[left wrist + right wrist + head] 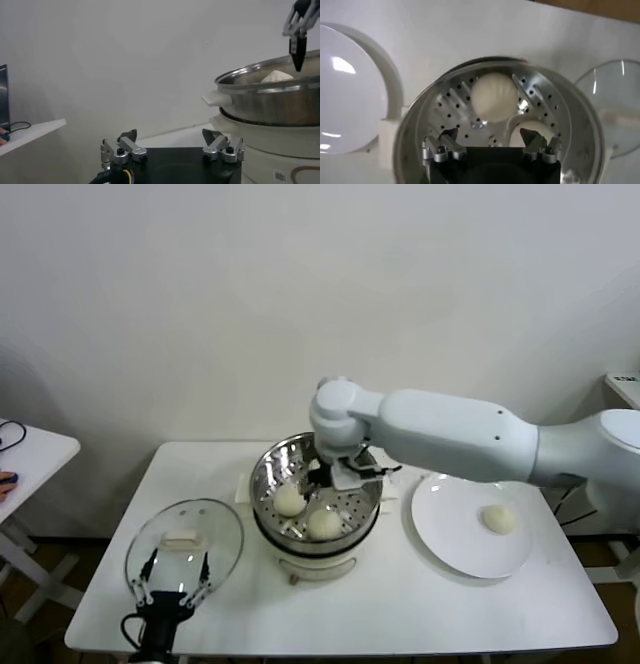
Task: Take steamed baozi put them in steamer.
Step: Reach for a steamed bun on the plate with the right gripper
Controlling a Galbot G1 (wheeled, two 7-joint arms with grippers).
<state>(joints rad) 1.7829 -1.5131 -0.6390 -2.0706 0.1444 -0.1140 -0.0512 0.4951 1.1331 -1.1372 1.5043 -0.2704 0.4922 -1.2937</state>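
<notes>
Right arm over the steamer, one bun left on the plate

The steamer (316,514) holds two buns (290,501); the right gripper (335,474) hangs above it, jaws apart and empty. The last bun (498,519) lies on the plate (450,536), on that arm's side. The left gripper (170,584) waits open by the lid (225,529).

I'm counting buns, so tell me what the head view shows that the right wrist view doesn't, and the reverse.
Head view only: one baozi left on the white plate, and the left end effector parked open at the table's front edge by the glass lid.
Right wrist view only: the steamer tray's perforations up close.
Both: two baozi in the steamer under the open right end effector.
</notes>
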